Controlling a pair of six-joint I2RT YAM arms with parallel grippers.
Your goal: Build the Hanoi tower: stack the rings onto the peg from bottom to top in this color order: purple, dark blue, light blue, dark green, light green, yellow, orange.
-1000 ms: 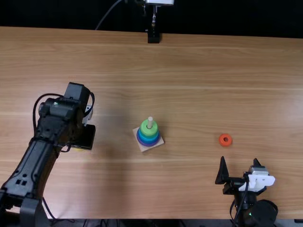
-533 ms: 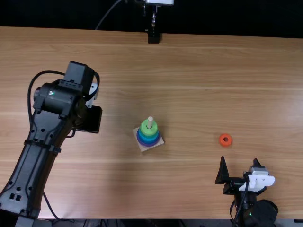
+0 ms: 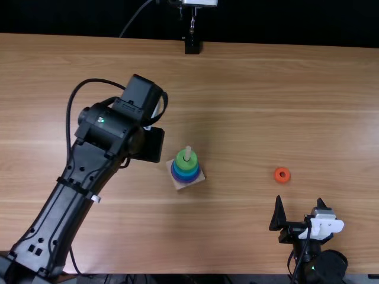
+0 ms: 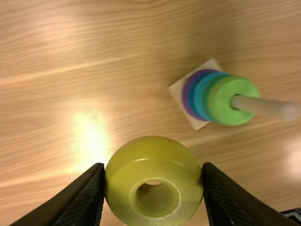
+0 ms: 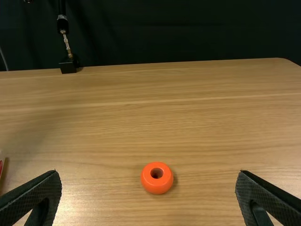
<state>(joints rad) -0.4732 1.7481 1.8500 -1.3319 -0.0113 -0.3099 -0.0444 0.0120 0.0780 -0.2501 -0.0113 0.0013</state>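
While the left gripper [image 4: 154,181] is clamping the smooth yellow ring [image 4: 153,153] between its two fingers, the left arm [image 3: 71,195] is swinging inward from the left part of the light brown wooden counter [image 3: 237,89]. Compared with the earlier top views, the arm is now standing much nearer the pale wooden peg [image 4: 263,106]. The peg and its square wooden base [image 4: 203,125] are keeping their place near the middle of the counter's width, toward the near edge. Five stacked rings [image 3: 186,168], purple up to light green, are already sitting on the peg in the required order.

Yellow is therefore the correct next part, and the transfer is apparently approaching the alignment step. The hole is probably needing to be centred over the peg tip before lowering; an offset is risking contact with the rim.

The orange ring [image 3: 282,175] is lying flat toward the near right corner, unchanged. The right gripper [image 3: 299,200] is remaining beside it, fingers spread and holding nothing.
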